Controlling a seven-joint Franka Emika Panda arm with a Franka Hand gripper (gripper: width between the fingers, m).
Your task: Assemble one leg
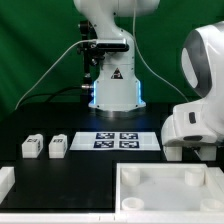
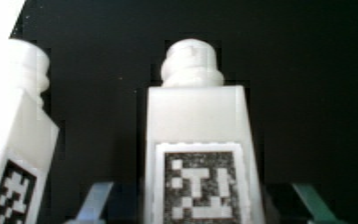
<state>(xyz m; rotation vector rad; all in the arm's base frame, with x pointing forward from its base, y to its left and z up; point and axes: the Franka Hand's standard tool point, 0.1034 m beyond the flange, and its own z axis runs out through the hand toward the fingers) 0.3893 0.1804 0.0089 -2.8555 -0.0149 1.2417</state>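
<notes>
Arm (image 1: 195, 110) folded forward and low, bulky white links well off the marker board (image 1: 120, 140) toward the exterior view's right; hand itself visible there. Just beside the marker board on the exterior view's left, near leg (image 1: 57, 147); far leg (image 1: 30, 147) beyond it, both flat on the table (image 1: 100, 168). Wrist view: gripper (image 2: 201, 192) partly closed, fingers (image 2: 101, 196) gripping one leg.

The matte black tabletop (image 1: 90, 172) carries a small white tagged leg block (image 1: 30, 147), a second white tagged leg block (image 1: 57, 147) just beside it, the marker board (image 1: 118, 140) nearby, and a white recessed square panel (image 1: 165, 192).
</notes>
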